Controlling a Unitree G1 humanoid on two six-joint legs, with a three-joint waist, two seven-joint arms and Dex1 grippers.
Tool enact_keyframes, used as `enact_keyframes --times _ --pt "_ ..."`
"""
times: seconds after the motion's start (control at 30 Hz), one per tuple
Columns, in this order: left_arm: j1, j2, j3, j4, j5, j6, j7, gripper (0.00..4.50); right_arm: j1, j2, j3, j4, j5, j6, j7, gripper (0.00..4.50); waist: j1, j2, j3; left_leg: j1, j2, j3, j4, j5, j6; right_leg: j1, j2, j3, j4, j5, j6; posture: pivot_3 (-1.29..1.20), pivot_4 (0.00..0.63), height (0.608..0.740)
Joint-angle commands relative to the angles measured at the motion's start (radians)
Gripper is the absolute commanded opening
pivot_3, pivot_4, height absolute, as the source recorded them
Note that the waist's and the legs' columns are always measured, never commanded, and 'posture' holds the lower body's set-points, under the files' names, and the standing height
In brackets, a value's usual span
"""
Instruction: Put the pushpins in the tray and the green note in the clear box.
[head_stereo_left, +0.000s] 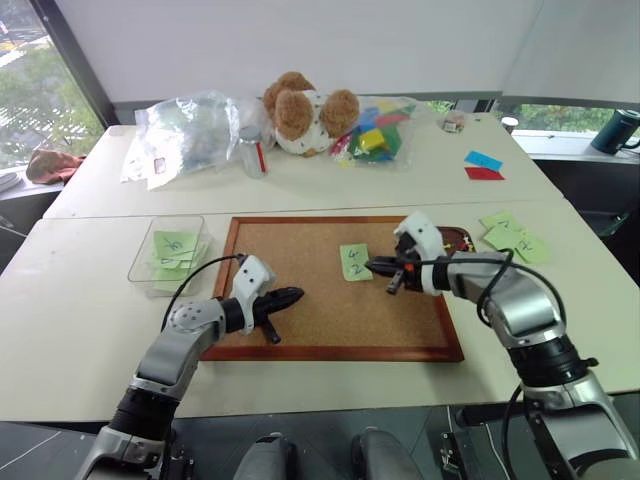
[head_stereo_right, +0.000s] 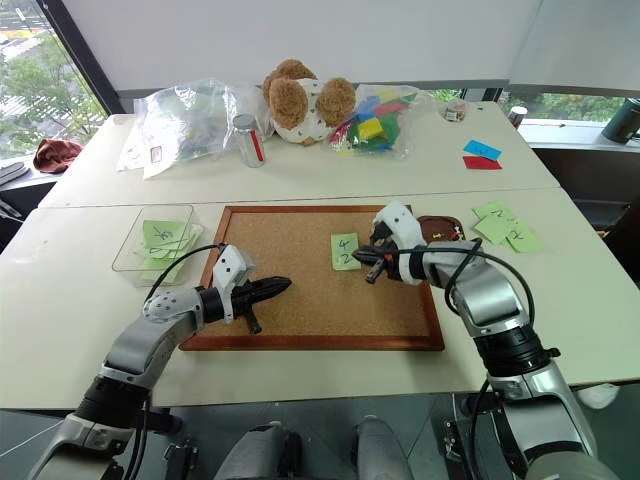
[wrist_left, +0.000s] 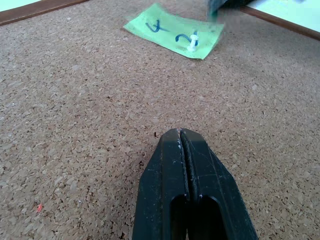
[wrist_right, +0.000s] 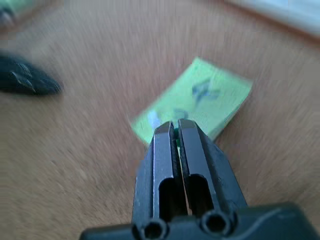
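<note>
The green note (head_stereo_left: 355, 262) marked 4 and 2 lies flat on the corkboard (head_stereo_left: 300, 300), right of its middle, with 1 white pushpin (wrist_left: 192, 42) standing in it near the 2

The right hand (head_stereo_left: 382, 267) hovers just beside the note's right edge, pointing left and a little down. Its 2 black fingers (wrist_right: 192, 150) are pressed nearly together; in the right wrist view a small speck of green sits in the slit near their tips, though I cannot tell whether that is a pinhead or only the note behind them

The left hand (head_stereo_left: 293, 296) hangs low over the left half of the corkboard, pointing right toward the note and well apart from it. Its fingers (wrist_left: 167, 170) are closed tight against each other with nothing between them

The tray (head_stereo_left: 459, 241), dark brown, sits on the tabletop (head_stereo_left: 80, 330) just off the corkboard's upper right corner, partly hidden behind the right wrist; small coloured bits show in it, too small to count

The clear box (head_stereo_left: 167, 255) rests on the tabletop just left of the corkboard, already holding several green notes. More green notes (head_stereo_left: 515, 238) lie spread to the right of the tray

On the far tabletop are a clear plastic bag (head_stereo_left: 190, 130), a small jar (head_stereo_left: 252, 152), a brown and white plush toy (head_stereo_left: 305, 112), a bag of coloured blocks (head_stereo_left: 375, 130), and a blue card (head_stereo_left: 483, 160) beside a red card (head_stereo_left: 483, 174)
</note>
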Motion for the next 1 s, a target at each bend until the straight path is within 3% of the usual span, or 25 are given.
enact_keyframes --times 0.03,0.2,0.37,0.83,0.9,1.0 --pt "0.035 0.016 -0.019 0.029 0.031 0.032 0.004 0.00 -0.045 -0.041 -0.096 -0.032 0.031 0.015 -0.015 0.02 0.000 0.000 0.000 0.000 0.000 0.000 0.000 0.000 0.000 0.000 0.000 0.000 0.000 0.000 0.000 0.00 0.150 0.740" --pt "0.027 0.014 -0.021 0.040 0.032 0.029 0.001 0.00 -0.093 -0.089 -0.159 0.131 -0.009 -0.042 -0.059 0.02 -0.001 0.000 0.000 0.000 0.000 0.000 -0.001 0.000 0.000 0.000 0.000 0.000 -0.001 0.000 0.000 0.00 0.150 0.740" --pt "0.019 0.011 -0.024 0.049 0.033 0.025 0.000 0.00 -0.138 -0.131 -0.164 0.444 -0.083 -0.176 -0.111 0.02 0.000 0.000 0.000 0.000 0.000 0.000 -0.001 0.000 0.000 0.000 0.000 0.000 -0.001 0.000 0.000 0.00 0.150 0.740" --pt "0.026 0.016 -0.016 0.041 0.031 0.027 0.007 0.00 -0.217 -0.076 -0.128 0.812 -0.139 -0.381 -0.077 0.02 -0.001 0.000 0.000 0.000 0.000 0.001 0.000 0.000 0.000 0.001 0.000 0.000 0.000 0.000 0.000 0.00 0.150 0.740" --pt "0.028 0.016 -0.014 0.037 0.030 0.028 0.008 0.00 -0.221 -0.074 -0.123 0.838 -0.147 -0.395 -0.074 0.58 -0.001 0.000 0.000 0.000 0.000 0.000 0.000 0.000 0.000 0.001 0.000 0.000 0.000 0.000 0.000 0.00 0.150 0.740" --pt "0.031 0.017 -0.013 0.033 0.030 0.029 0.009 0.00 -0.225 -0.072 -0.124 0.859 -0.154 -0.409 -0.075 1.83 -0.002 0.000 0.000 0.000 0.000 0.000 0.000 0.000 0.000 0.001 0.000 0.000 0.000 0.000 0.000 0.00 0.150 0.740"
